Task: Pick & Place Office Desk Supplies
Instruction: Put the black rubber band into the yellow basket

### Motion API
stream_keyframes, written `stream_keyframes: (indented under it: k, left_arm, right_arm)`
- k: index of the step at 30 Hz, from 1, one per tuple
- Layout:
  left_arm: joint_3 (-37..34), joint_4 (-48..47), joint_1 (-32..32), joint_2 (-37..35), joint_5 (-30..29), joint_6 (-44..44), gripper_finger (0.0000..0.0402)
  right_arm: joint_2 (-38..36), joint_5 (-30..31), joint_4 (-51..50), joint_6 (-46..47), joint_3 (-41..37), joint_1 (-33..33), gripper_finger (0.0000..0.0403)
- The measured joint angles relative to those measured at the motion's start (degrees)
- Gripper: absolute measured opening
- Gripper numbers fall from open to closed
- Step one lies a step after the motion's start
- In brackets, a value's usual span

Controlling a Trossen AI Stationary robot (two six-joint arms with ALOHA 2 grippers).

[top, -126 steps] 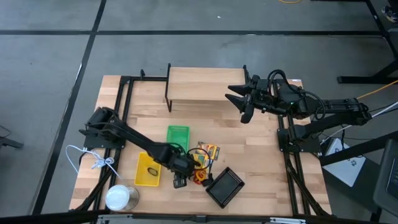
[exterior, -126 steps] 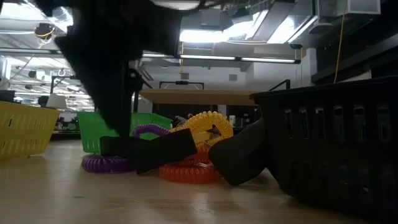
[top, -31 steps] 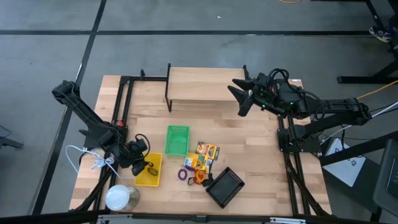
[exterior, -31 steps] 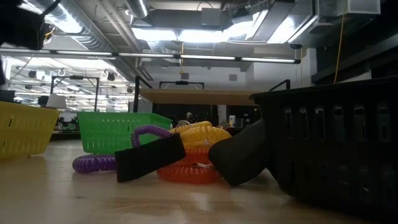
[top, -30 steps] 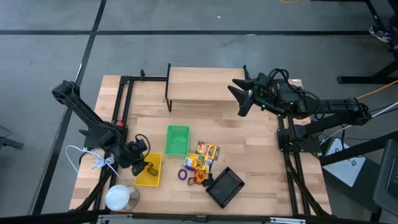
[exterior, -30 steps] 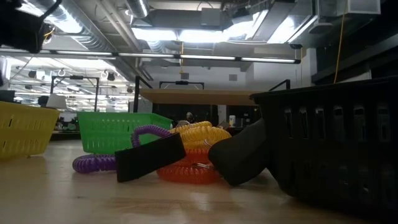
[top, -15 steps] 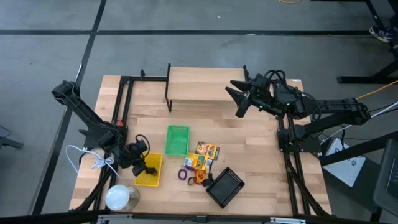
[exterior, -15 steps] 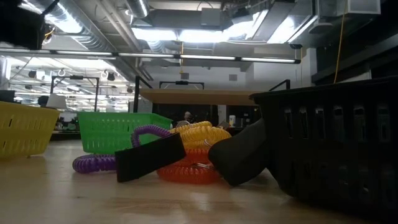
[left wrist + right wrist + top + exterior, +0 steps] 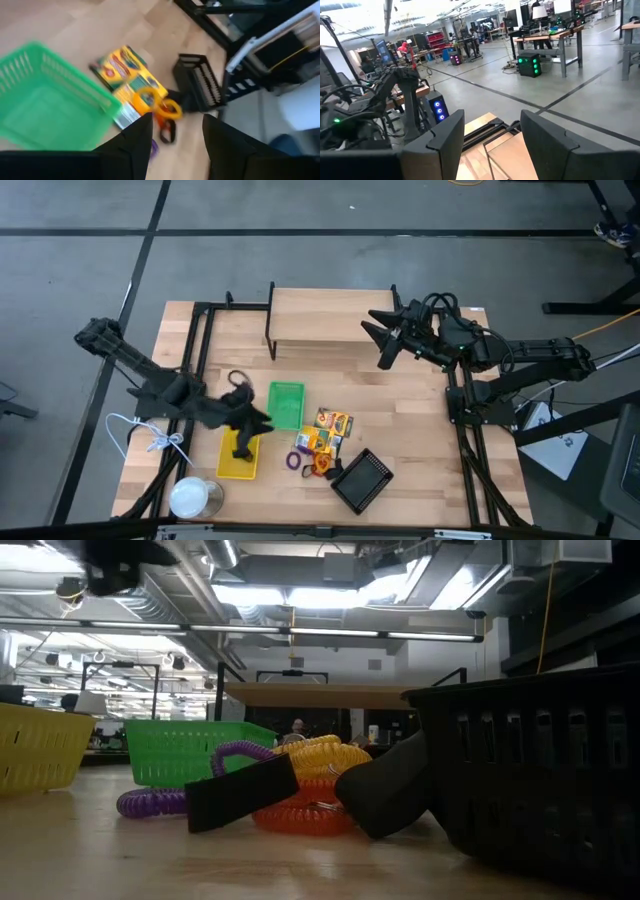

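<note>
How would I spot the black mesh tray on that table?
Start at the wooden table and find its near edge. The black mesh tray sits there, turned at an angle, right of the coloured boxes. Unlike the green tray and yellow tray, it is dark.

No legible text anywhere

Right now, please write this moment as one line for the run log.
left gripper: open, empty, above yellow plastic tray | right gripper: open, waiting over wooden shelf | green plastic tray: empty
</note>
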Motion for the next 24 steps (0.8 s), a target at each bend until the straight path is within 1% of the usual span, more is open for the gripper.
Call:
stream_keyframes:
  k: [3,6,8,12,15,17,19,24]
  left_arm:
    - [4.63,-0.11,4.2,7.04,4.53,5.91,0.0166]
    - [10.31,-0.28,6.47,14.24,8.34,10.97,0.0166]
    - [14.31,-1.24,7.16,18.73,10.35,13.39,0.0166]
    - [22.05,-6.88,7.43,26.93,13.99,17.34,0.0166]
    - [26.54,-8.96,8.15,32.09,17.65,19.06,0.0166]
    - [28.81,-9.11,8.66,34.87,19.74,19.58,0.0166]
    - [30.38,-9.15,9.09,37.08,20.37,19.71,0.0166]
    - [32.37,-9.11,10.0,41.53,22.73,19.24,0.0166]
  right_arm:
    - [0.0,-1.59,0.0,0.12,0.0,0.0,0.0197]
    - [0.0,-3.08,0.01,0.1,0.0,0.0,0.0197]
    - [0.0,-4.07,0.0,0.1,0.0,0.0,0.0197]
    - [0.0,-4.55,0.0,-1.05,0.0,0.0,0.0197]
    - [-0.02,-6.4,0.0,-2.19,0.0,0.0,0.0197]
    - [-0.02,-7.52,0.0,-2.52,0.0,0.0,0.0197]
    - [-0.02,-7.97,0.0,-2.54,0.0,0.0,0.0197]
    - [-0.02,-8.93,0.0,-2.96,0.0,0.0,0.0197]
